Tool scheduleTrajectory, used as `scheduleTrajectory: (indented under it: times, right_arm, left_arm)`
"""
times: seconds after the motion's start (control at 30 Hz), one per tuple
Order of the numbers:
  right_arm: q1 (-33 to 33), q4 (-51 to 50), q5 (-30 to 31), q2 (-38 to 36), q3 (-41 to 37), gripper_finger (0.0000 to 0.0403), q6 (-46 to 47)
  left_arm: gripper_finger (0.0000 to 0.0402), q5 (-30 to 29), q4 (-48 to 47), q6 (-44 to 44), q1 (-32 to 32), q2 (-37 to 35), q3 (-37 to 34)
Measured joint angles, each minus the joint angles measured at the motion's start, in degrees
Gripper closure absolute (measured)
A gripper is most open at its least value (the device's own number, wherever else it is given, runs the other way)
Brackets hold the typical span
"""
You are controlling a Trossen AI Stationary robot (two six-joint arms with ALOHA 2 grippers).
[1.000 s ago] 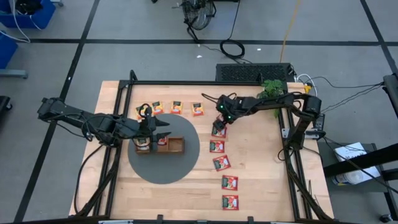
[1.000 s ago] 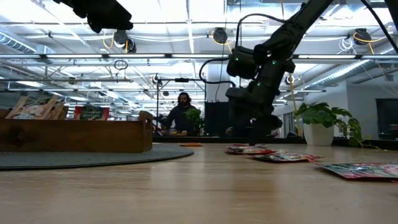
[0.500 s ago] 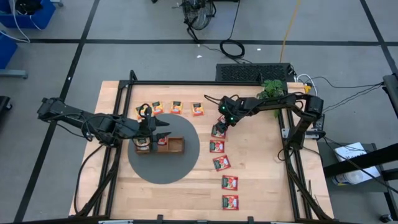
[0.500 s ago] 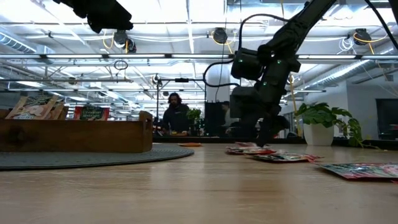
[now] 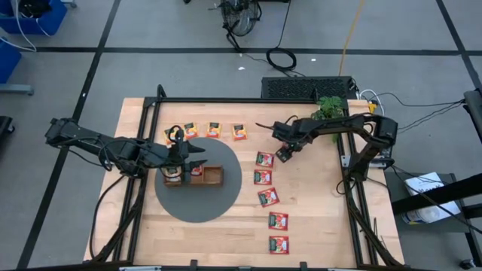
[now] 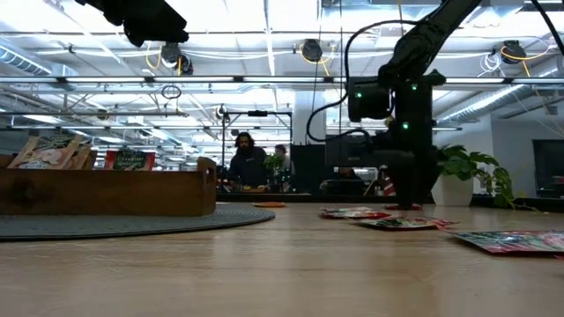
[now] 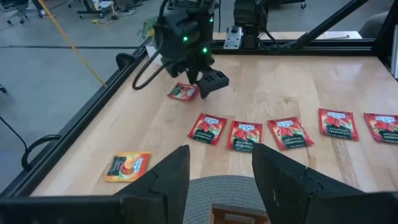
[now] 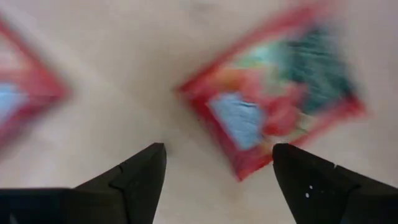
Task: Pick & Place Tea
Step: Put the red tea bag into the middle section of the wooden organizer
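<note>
Sliding toward three o'clock, right gripper [image 5: 282, 154] gapes wide over a red tea packet [image 8: 273, 118] (both wrist cameras show the packet); left gripper [image 5: 183, 159] holds nothing above the tray [image 5: 215, 176].

Right gripper [image 5: 282, 155] low just right of the surface's centre, jaws apart; left gripper [image 5: 197, 162] hovers mid-left, jaws parted

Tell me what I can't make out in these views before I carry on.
- Tray contents: low view, its wall hides all but the packet tops.
- Red packet print: right wrist view, blurred.
- Left pincer: high view, too small to tell whether anything is held.
- Right pincer: left wrist view, fingertips too small.
</note>
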Motion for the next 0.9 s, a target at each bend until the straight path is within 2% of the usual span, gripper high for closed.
scheduleTrajectory:
  times: [0.3,0.4,0.5,0.7,0.77,0.9]
  right_arm:
    - [-0.08,-1.91,14.60,-1.58,-0.01,0.0131,-2.27]
    - [-0.15,-1.33,16.12,-1.60,0.03,0.0131,-2.90]
    - [-0.35,2.55,11.70,-1.64,0.03,0.0131,-1.20]
    - [-2.59,12.33,-7.12,-1.09,0.19,0.0131,4.46]
    - [-3.13,11.07,-9.45,-1.10,0.19,0.0131,5.71]
    - [-3.51,5.25,-9.16,-1.12,0.19,0.0131,6.08]
  left_arm:
    - [0.0224,0.00,0.00,0.00,0.00,0.01,0.00]
    - [0.0224,0.00,0.00,0.00,0.00,0.00,0.00]
    - [0.0224,-0.02,0.00,0.00,0.00,0.02,0.00]
    - [0.0224,0.00,0.00,0.00,0.00,0.00,0.00]
    - [0.0224,0.00,0.00,0.00,0.00,0.02,0.00]
    - [0.0224,0.00,0.00,0.00,0.00,0.01,0.00]
